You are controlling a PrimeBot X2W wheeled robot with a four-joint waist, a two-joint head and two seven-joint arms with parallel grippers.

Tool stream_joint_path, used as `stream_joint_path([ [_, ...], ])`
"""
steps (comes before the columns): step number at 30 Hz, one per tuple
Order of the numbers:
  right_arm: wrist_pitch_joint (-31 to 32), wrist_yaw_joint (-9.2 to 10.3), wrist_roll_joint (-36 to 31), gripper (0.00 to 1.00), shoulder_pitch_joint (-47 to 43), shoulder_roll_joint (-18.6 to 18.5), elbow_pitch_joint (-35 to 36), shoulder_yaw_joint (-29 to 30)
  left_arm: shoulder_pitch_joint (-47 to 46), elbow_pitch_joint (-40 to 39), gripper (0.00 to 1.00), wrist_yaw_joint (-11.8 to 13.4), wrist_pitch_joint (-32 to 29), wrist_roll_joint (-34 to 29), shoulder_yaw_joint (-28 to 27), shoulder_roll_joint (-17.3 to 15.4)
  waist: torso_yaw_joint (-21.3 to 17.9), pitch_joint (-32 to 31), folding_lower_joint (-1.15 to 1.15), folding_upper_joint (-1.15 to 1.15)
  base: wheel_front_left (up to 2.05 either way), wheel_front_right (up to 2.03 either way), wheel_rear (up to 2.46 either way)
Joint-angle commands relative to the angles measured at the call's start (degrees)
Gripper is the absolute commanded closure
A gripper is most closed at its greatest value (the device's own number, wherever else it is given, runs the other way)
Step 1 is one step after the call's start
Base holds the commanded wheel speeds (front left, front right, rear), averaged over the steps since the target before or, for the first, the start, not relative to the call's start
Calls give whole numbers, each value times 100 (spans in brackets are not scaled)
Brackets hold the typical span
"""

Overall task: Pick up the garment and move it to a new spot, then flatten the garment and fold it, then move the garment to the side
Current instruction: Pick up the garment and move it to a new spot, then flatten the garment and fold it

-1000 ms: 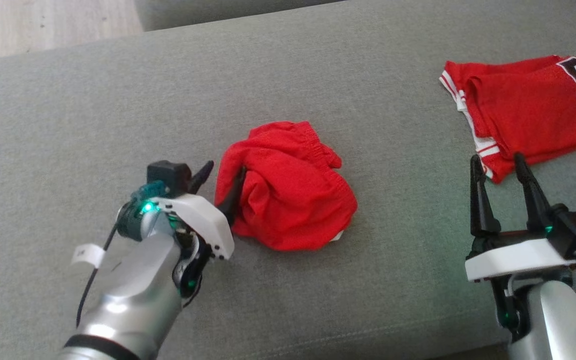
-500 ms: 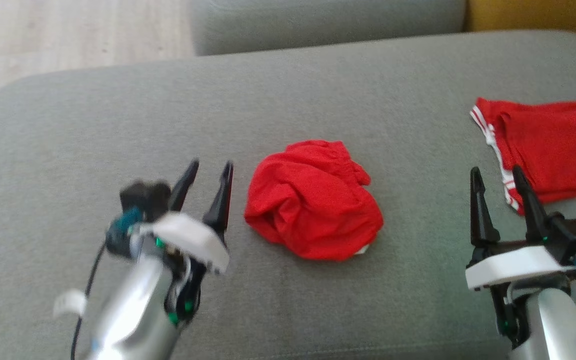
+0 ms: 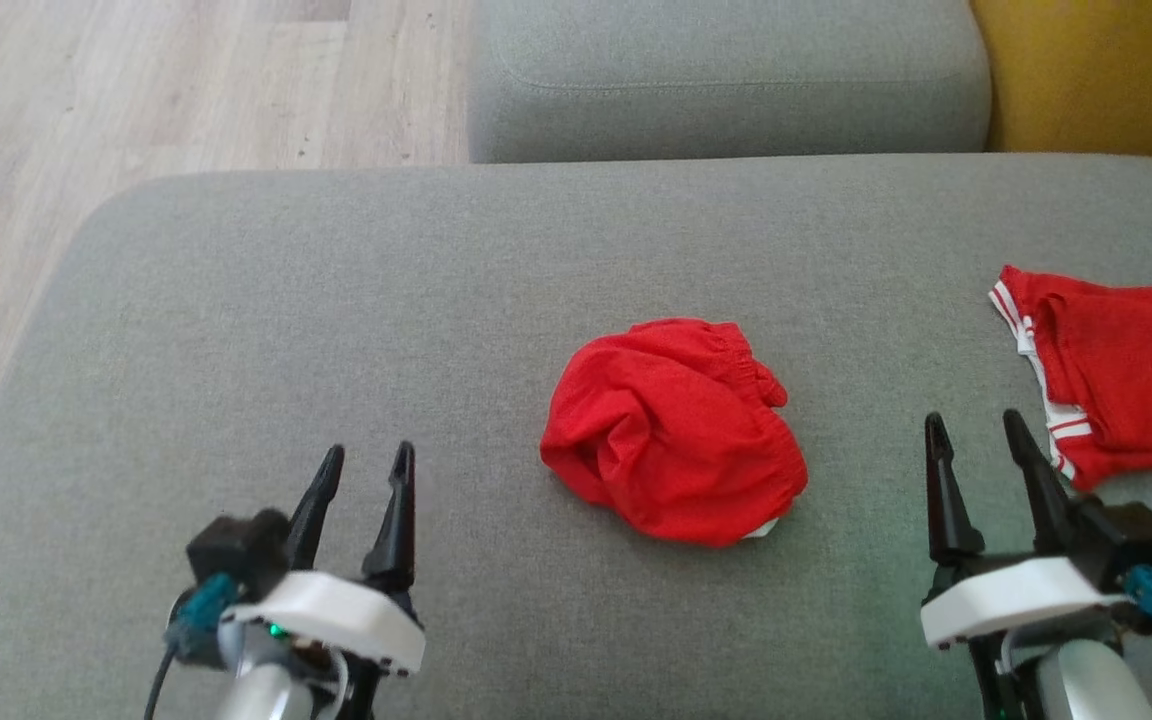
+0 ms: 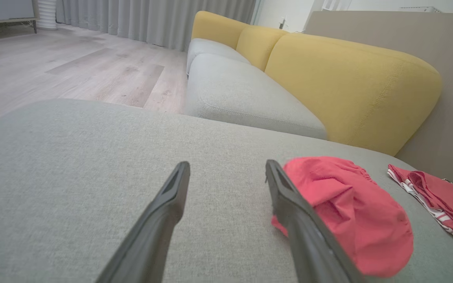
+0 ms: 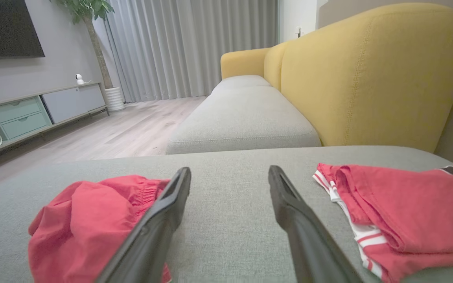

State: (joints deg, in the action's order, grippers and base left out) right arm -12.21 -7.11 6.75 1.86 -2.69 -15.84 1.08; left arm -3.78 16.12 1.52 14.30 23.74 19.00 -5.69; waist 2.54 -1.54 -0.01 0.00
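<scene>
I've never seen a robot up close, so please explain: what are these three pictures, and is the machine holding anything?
This is a wheeled robot with two arms. One picture looks down from its head; the other two come from wrist cameras, looking along each hand's two dark fingers. The left hand and right hand are both open, holding nothing. On the grey cushion a crumpled red garment lies between them; a folded red garment with white stripes lies near the right hand.
</scene>
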Motion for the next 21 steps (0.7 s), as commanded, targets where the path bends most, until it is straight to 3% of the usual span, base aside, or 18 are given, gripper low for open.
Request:
stream_joint_path([
  [1, -99, -37, 76, 0, 123, -19, 130, -137, -194, -257, 0, 6, 69, -93, -263, 1, 8, -16, 1, 0, 0, 0, 0],
  [21, -259, -37, 235, 0, 164, -19, -201, -321, 206, -411, 0, -138, 70, -408, -763, 229, 71, -24, 1, 0, 0, 0, 0],
])
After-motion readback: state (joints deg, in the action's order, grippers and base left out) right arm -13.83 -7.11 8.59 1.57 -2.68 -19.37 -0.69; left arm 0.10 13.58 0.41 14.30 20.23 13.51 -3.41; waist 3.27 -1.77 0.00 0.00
